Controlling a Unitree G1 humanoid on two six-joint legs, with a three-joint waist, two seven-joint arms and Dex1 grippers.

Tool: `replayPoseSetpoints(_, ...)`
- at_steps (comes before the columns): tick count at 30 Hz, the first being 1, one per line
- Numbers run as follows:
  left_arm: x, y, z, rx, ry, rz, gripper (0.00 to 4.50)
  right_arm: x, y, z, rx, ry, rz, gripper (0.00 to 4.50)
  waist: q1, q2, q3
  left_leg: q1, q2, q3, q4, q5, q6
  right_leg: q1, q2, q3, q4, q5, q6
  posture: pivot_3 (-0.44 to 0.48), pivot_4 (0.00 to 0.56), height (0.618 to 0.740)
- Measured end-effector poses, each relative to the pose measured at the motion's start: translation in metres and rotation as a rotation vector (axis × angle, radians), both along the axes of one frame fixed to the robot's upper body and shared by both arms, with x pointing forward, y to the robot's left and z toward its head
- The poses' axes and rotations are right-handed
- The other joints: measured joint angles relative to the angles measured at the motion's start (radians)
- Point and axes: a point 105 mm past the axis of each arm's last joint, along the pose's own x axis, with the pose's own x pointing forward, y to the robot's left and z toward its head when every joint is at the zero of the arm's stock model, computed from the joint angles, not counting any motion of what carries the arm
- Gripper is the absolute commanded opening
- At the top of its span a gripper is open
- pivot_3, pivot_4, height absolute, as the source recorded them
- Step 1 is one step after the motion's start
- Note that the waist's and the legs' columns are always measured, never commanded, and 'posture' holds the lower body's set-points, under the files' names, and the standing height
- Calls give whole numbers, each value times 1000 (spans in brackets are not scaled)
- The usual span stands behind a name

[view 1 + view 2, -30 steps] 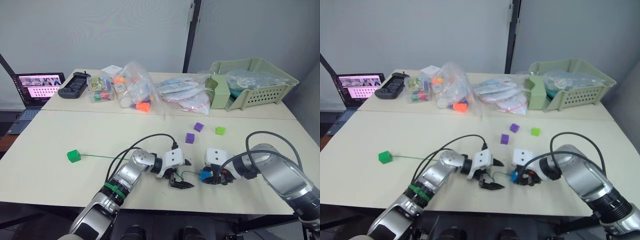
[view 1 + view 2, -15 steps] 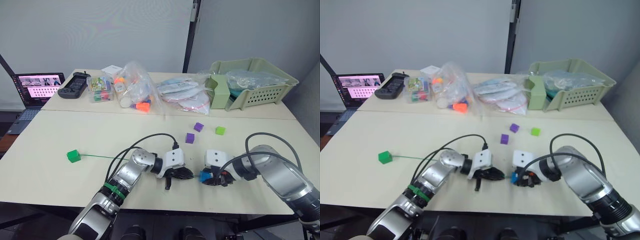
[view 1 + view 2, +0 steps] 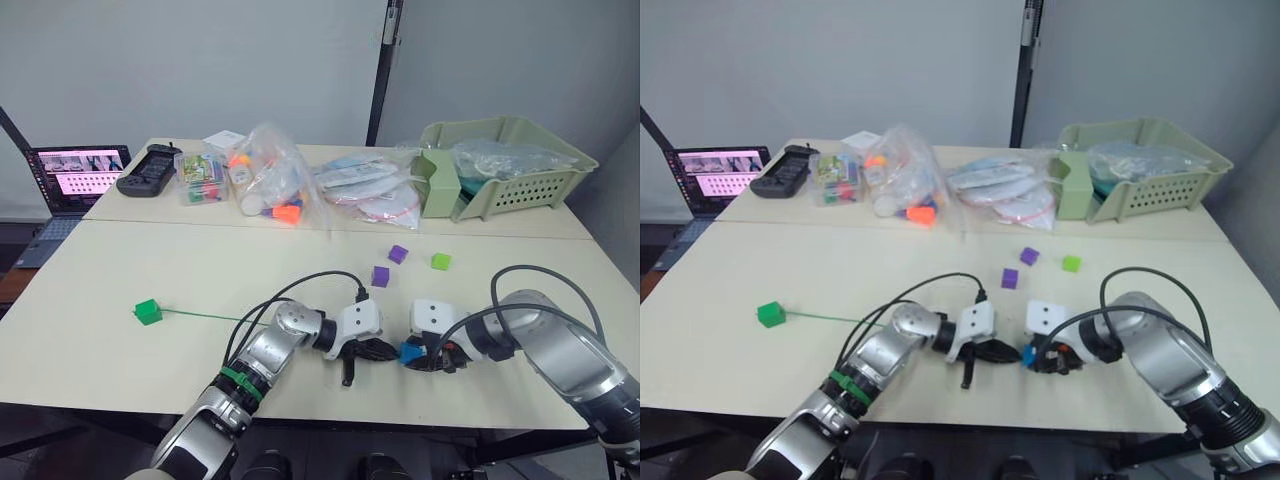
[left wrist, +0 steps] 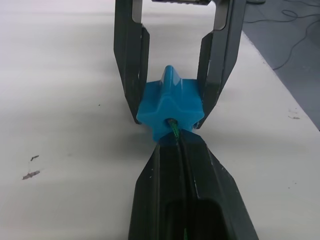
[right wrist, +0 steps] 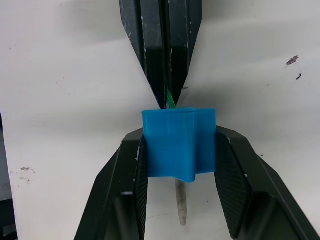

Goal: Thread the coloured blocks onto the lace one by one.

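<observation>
Two grippers meet at 6 o'clock on the matte cream table (image 3: 120, 350). Right gripper (image 5: 179, 150) clamps the glossy blue block (image 5: 179, 143), lobed rather than square-sided, by its sides. Left gripper (image 4: 175, 150), fingers pressed together, pinches the thin green lace (image 4: 175, 131) right at the block's hole; a pale stiff tip (image 5: 181, 202) pokes out the far face. The lace runs toward 9 o'clock to a dark green block (image 3: 147, 311). Two purple blocks (image 3: 380, 276) and a lime block (image 3: 440, 261) sit loose toward 1 o'clock.
</observation>
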Motion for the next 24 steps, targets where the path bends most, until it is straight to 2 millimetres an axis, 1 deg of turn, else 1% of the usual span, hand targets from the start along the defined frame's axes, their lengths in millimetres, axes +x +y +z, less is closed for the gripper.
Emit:
replayPoseSetpoints(2,1,0,0,-2,7,9,845,0,0,0,-1,2,-3,1329,1,0,0,0,0,0,0,0,0,0,0,0,0,0,0,0,150,734)
replayPoseSetpoints(7,1,4,3,-15,19,5,2501,0,0,0,1,0,-4,1329,1,0,0,0,0,0,0,0,0,0,0,0,0,0,0,0,150,734)
replayPoseSetpoints(9,3,9,6,-20,15,10,3150,0,1,0,2,0,-4,1329,1,0,0,0,0,0,0,0,0,0,0,0,0,0,0,0,150,734)
replayPoseSetpoints(11,8,16,13,-23,-12,16,3883,0,1,0,2,-1,-4,1329,1,0,0,0,0,0,0,0,0,0,0,0,0,0,0,0,150,734)
replayPoseSetpoints(13,12,22,18,-18,-31,17,4481,0,1,0,2,-3,-4,2382,1,0,0,0,0,0,0,0,0,0,0,0,0,0,0,0,150,734)
replayPoseSetpoints(15,16,28,27,-25,-52,17,4500,0,3,0,13,4,-1,3001,1,0,0,0,0,0,0,0,0,0,0,0,0,0,0,0,150,734)
replayPoseSetpoints(16,17,29,30,-28,-59,16,4500,-1,3,0,19,10,1,3426,1,0,0,0,0,0,0,0,0,0,0,0,0,0,0,0,150,734)
replayPoseSetpoints(19,16,31,30,-30,-56,6,4500,-6,2,5,57,31,-7,4463,6,0,0,-1,0,0,0,0,0,0,0,0,0,0,0,0,150,734)
replayPoseSetpoints(20,15,31,30,-28,-55,5,4500,-7,2,9,68,33,-9,4463,6,0,0,-1,0,0,0,0,0,0,0,0,0,0,1,0,150,734)
replayPoseSetpoints(22,13,29,28,-22,-50,-11,4500,-10,-3,22,96,28,-28,4463,5,0,0,0,0,0,0,0,0,0,0,0,0,0,1,0,150,734)
replayPoseSetpoints(24,10,25,28,-27,-47,-24,4500,-12,-5,29,118,33,-50,4463,5,0,0,0,0,0,0,0,0,0,0,0,0,0,1,0,150,734)
